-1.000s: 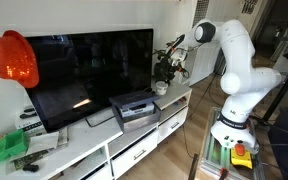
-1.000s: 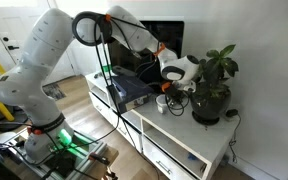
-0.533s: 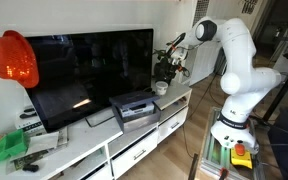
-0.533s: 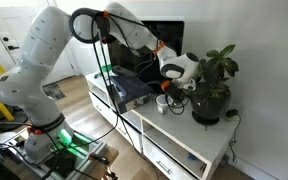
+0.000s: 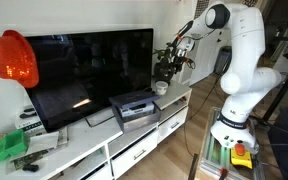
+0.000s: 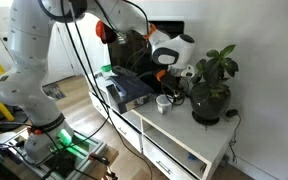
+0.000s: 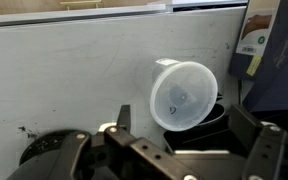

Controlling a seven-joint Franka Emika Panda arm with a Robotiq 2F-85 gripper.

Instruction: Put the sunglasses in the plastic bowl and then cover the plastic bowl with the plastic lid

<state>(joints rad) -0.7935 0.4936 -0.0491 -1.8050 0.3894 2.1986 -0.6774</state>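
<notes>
In an exterior view, the gripper (image 5: pixel 176 58) hangs above the bowl (image 5: pixel 160 88), which stands at the end of the white desk (image 5: pixel 94 140) next to the plant (image 5: pixel 167 65).

In an exterior view, the bowl (image 6: pixel 163 102) is near the desk's front edge, between the grey box (image 6: pixel 125 90) and the plant pot (image 6: pixel 209 103).

In the wrist view, the gripper (image 7: pixel 179 118) is wide open and holds nothing. The whitish bowl (image 7: pixel 184 94) lies below it, seen between the fingers.

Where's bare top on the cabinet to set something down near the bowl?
Free: the cabinet top in front of the plant pot, out to its end edge, in an exterior view. Crowded: the gap between the grey device, the plastic bowl and the pot.
</notes>
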